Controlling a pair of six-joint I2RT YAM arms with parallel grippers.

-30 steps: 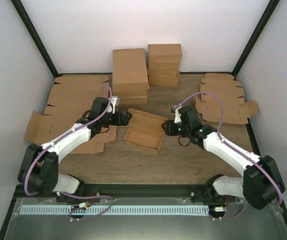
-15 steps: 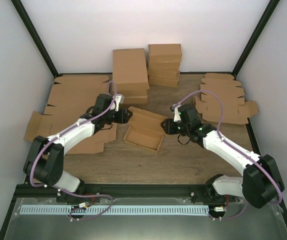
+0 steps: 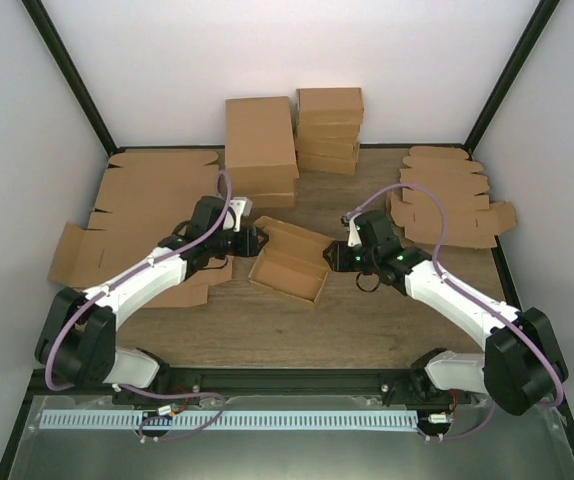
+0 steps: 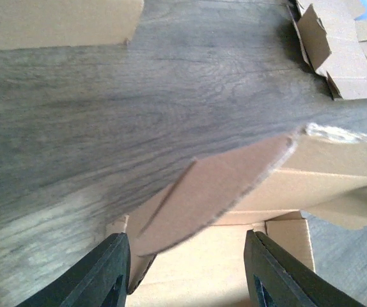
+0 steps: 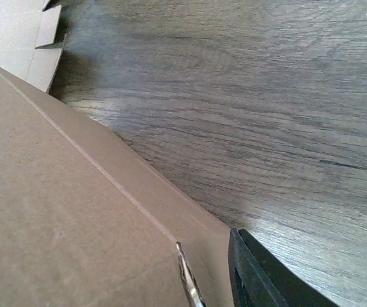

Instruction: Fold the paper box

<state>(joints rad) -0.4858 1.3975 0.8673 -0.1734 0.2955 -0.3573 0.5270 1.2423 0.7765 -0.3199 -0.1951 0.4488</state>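
Observation:
The paper box (image 3: 289,262) is a shallow brown carton lying open in the middle of the table, its lid panel raised along the far side. My left gripper (image 3: 252,240) is at the box's left end. In the left wrist view its jaws stand apart, and a rounded flap (image 4: 215,192) and the box floor (image 4: 190,275) show between the fingers (image 4: 107,275). My right gripper (image 3: 335,256) is at the box's right end. There a cardboard panel (image 5: 75,211) fills the view beside one dark finger (image 5: 266,275). The other finger is hidden behind the panel, but the jaws do not pinch it.
Two stacks of folded boxes (image 3: 260,150) (image 3: 329,128) stand at the back. Flat cardboard blanks lie at the left (image 3: 132,205) and at the right (image 3: 449,200). Black frame posts (image 3: 67,75) run up both back corners.
My left gripper has moved right to the box's left end and its jaws have narrowed. The box's left end has shifted slightly. The right arm has barely moved.

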